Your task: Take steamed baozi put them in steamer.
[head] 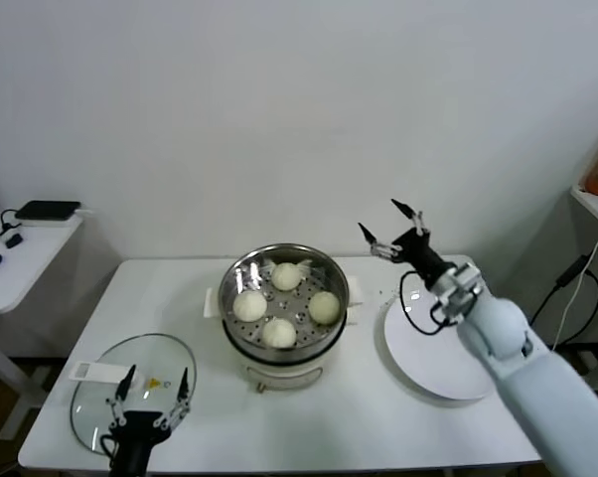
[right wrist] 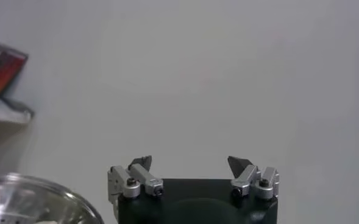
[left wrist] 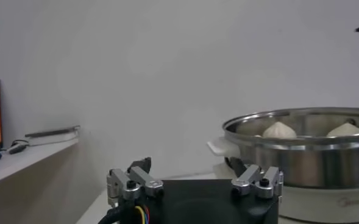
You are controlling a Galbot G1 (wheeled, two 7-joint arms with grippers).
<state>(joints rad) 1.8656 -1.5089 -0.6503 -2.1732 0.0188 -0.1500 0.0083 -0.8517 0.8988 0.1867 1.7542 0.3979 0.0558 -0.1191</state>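
Now the right gripper (head: 391, 223) hangs wide open and empty, the steamer (head: 286, 298) with four baozi (head: 249, 305) to its left; left gripper (head: 154, 386) open, empty.

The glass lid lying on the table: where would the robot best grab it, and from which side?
Probably from above, by its rim. The glass lid lies flat near the table's front left corner, and no knob is clearly visible. The left gripper, open, hovers right over it; the steamer with four baozi stands alongside.
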